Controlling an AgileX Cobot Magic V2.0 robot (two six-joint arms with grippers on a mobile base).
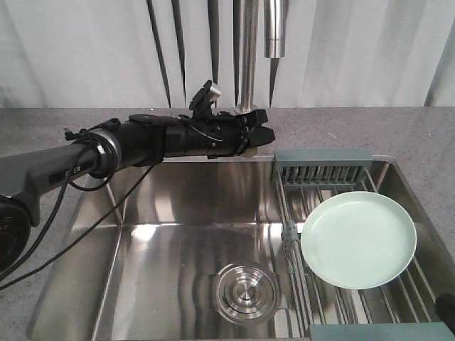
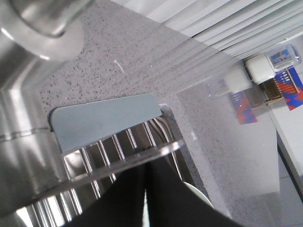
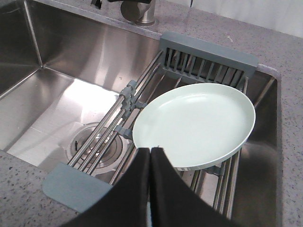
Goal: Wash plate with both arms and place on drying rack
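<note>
The pale mint-green plate lies face up on the steel bars of the drying rack, which spans the right part of the sink. My left gripper hovers by the faucet base at the sink's back edge, just left of the rack's far end, and is shut with nothing in it. In the left wrist view its black fingers meet at the faucet's steel lever. My right gripper is shut and empty, its tips at the near rim of the plate; I cannot tell whether they touch it.
The steel faucet rises at the back edge, next to my left gripper. A round drain sits in the sink floor left of the rack. Speckled grey counter surrounds the sink. The rack's near end frame rests on the front edge.
</note>
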